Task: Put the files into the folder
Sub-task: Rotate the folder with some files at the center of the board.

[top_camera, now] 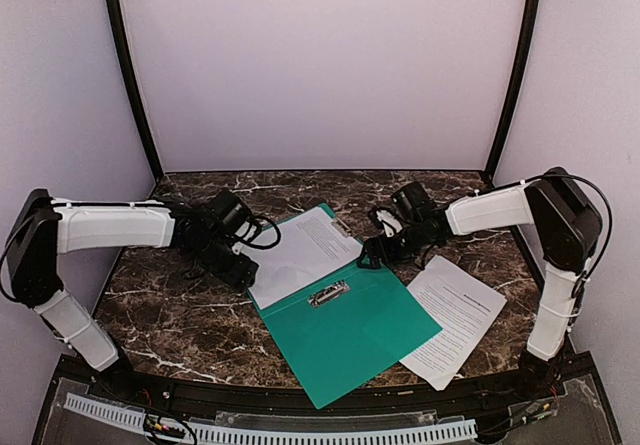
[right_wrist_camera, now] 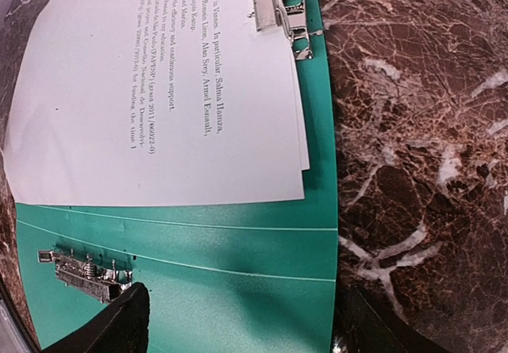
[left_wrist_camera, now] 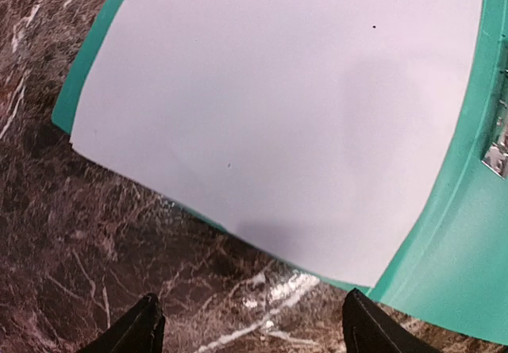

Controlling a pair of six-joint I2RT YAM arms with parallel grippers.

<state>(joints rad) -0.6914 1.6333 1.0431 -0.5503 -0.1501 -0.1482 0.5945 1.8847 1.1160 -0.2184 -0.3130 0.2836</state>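
Here, the teal folder [top_camera: 360, 337] lies open, one printed sheet [top_camera: 300, 255] inside, a second sheet [top_camera: 457, 320] just right of it; the left gripper [left_wrist_camera: 254, 329] and right gripper [right_wrist_camera: 250, 325] gape wide, empty.

A thin, flat teal-green plastic folder [top_camera: 350, 340] lies opened out near the middle of the dark marble tabletop [top_camera: 180, 315], turned diagonally. One leaf reaches toward 11 o'clock and the other toward 5 o'clock. A small metal clip [top_camera: 328, 293] sits beside the fold between the leaves, and a second metal clip [right_wrist_camera: 279, 4] lies at the 1 o'clock edge of the far leaf.

A white paper sheet printed with small black text [top_camera: 295, 255] lies flat on the 11 o'clock leaf, covering most of it and leaving a green margin. The 5 o'clock leaf is bare.

A second printed white sheet [top_camera: 462, 315] lies flat on the tabletop at 4 o'clock of the folder, its near-left edge overlapped by the folder's corner.
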